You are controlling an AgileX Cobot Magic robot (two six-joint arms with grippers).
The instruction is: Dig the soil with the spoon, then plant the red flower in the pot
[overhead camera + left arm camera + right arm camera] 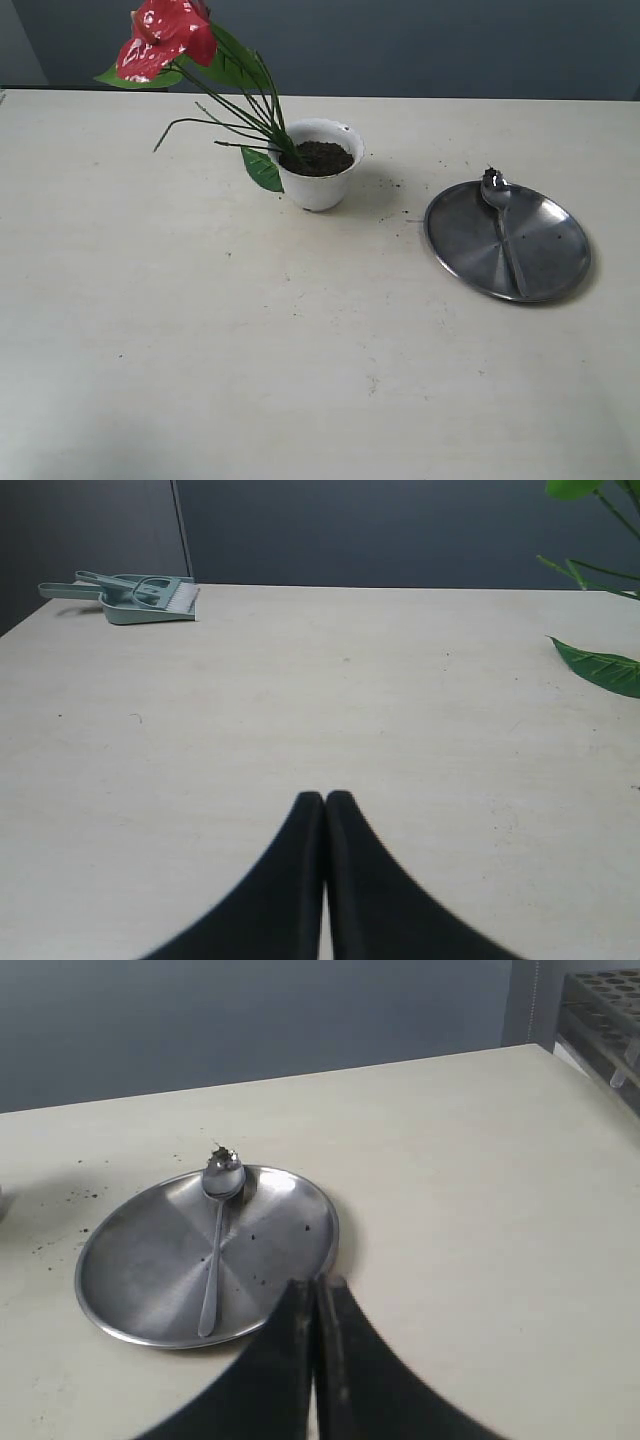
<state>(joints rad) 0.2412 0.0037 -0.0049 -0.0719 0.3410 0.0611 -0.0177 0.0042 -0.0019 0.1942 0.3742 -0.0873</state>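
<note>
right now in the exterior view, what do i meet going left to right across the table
red flower -> pot -> steel plate, with the spoon lying on it

Left jaws and right jaws both tight together, tip to tip (black, tapering).
</note>
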